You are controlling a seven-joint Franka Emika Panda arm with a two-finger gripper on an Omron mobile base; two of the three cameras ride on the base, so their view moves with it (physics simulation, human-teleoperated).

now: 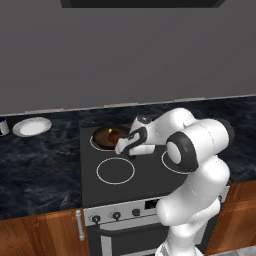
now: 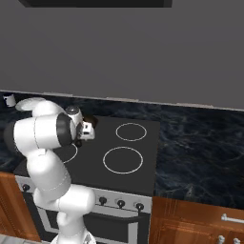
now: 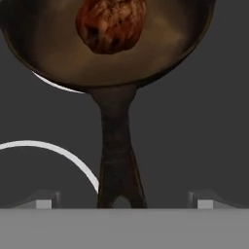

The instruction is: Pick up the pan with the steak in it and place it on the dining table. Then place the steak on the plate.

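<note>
Pan (image 3: 112, 63) on dark cooktop (image 1: 150, 180); plate (image 1: 31, 126) on marbled counter (image 1: 35, 165)

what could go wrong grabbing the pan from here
The open gripper straddles only the far end of the handle, so the pan may sag or twist once lifted. A tilt could roll the loose steak out onto the cooktop. The plate sits just off to the side, a short carry.

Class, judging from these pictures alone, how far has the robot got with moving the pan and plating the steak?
Nothing is finished: the pan sits on the cooktop with the steak in it. In hand: the open pincer straddles the pan's handle without gripping it. Left: grasp, carry the pan to the dining table, then move the steak to the plate.
</note>
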